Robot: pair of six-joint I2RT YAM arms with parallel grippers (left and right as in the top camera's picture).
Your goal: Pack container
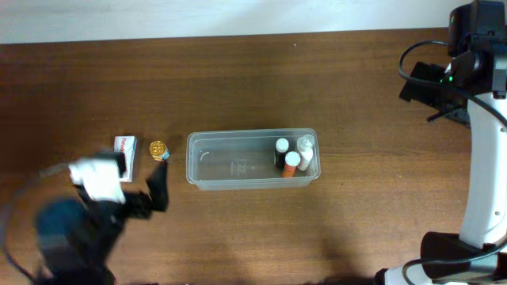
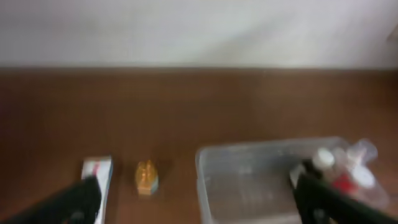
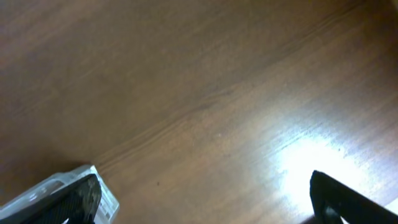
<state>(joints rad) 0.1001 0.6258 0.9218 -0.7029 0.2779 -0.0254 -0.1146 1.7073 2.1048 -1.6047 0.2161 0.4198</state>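
Since both the left fingers (image 2: 68, 202) and right fingers (image 3: 339, 199) stand wide and empty, the container (image 1: 238, 133), likely light, thin-walled and flexible, is best pinched at its left rim.

container (image 1: 230, 166) left end free, bottles (image 1: 291, 157) crowd right

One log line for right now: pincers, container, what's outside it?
left pincer open, empty | right pincer open, empty | container: three small bottles at one end | outside: white box, gold item
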